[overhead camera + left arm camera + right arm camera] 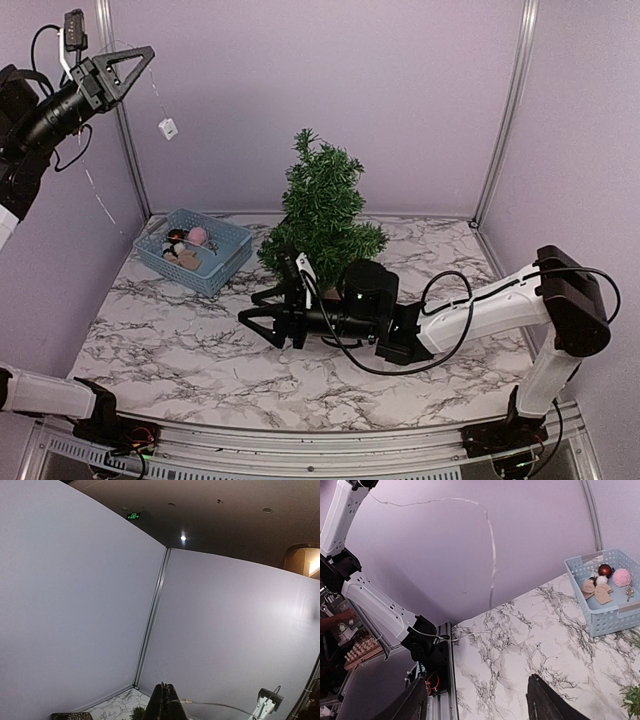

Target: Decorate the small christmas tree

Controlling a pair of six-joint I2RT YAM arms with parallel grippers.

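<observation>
The small christmas tree (320,205) stands at the back middle of the marble table, dark green and bare. My left gripper (148,50) is raised high at the top left, shut on a thin wire (158,95) from which a small white piece (167,128) dangles. In the left wrist view its fingers (167,702) are pressed together, and the wire (220,705) leaves them to the right. My right gripper (250,308) hovers well above the table in front of the tree, pointing left. It is open, with nothing between its fingers (547,705).
A light blue basket (228,262) sits left of the tree and holds a pink pompom (621,577), a red ball (605,570) and a tan bow (596,591). Purple walls close the back and sides. The wire (492,555) hangs down along the left wall.
</observation>
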